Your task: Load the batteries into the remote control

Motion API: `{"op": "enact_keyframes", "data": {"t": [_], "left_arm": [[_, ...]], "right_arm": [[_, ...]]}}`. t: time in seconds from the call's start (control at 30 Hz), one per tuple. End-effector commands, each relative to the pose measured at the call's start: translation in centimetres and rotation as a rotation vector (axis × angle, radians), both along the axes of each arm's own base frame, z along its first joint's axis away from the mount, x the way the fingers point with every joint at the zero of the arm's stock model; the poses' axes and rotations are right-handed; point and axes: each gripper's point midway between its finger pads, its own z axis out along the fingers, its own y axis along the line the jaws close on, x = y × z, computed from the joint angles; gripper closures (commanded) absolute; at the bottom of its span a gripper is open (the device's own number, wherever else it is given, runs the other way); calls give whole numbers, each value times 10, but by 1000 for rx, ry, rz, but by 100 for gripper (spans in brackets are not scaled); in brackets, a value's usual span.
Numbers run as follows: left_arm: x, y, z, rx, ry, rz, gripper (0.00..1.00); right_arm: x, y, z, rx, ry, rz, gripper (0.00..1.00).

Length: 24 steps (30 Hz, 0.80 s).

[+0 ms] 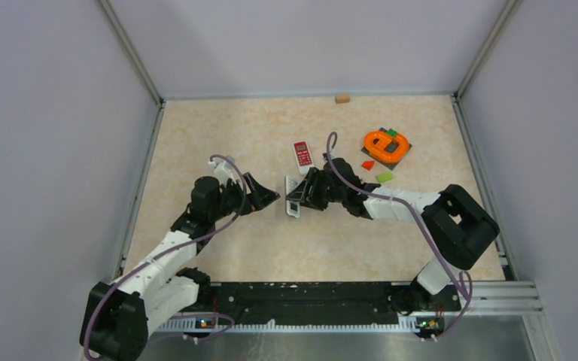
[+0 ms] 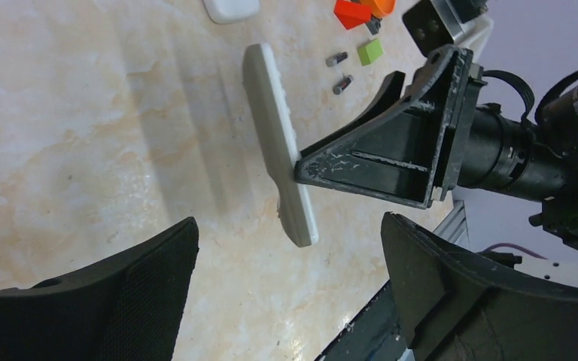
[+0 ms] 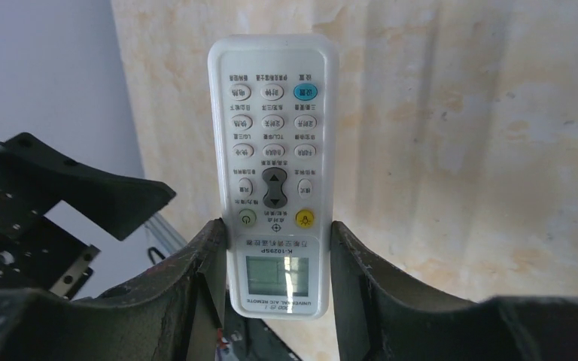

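White plastic remote [image 3: 275,150], centre of top view, is clamped across its long edges at the display end by the right gripper [image 1: 306,189]. It looks light, stiff and slick, so edge grip suits. Batteries [image 2: 342,84] lie loose at upper middle of left wrist view, tiny and roll-prone. Left gripper [image 1: 262,195] is spread wide, empty, just left of the remote. Bare table [image 1: 218,135] at left; orange ring [image 1: 382,144] crowds upper right.

Left arm [image 1: 165,256]: extended forward-right, elbow bent. Left gripper [image 1: 265,192]: spread wide, empty, pointing toward right gripper [image 3: 278,233]. Right arm [image 1: 399,204]: folded at elbow, reaching left. Right gripper: half closed, clamping remote control [image 3: 275,150] by both long edges.
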Motion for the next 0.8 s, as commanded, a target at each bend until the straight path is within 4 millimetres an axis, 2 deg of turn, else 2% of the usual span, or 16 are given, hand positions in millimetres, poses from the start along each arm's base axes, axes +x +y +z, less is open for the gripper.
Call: {"op": "enact_keyframes", "data": {"t": [0.0,0.17,0.47,0.6,0.77], "left_arm": [[8,-15,9,27,-111,-30,9],[8,-23,-5,76,-77,-22,19],[14,-32,-6,82,-97,-6,21],[17,-36,-10,99,-84,-15,38],[9,-42,-23,112,-46,-58,61]], "right_arm": [[5,32,43,241,56,-49,79],[6,37,49,295,102,-93,79],[2,48,45,299,141,-81,79],[2,50,42,298,147,-82,78],[3,55,43,322,160,-81,78]]}}
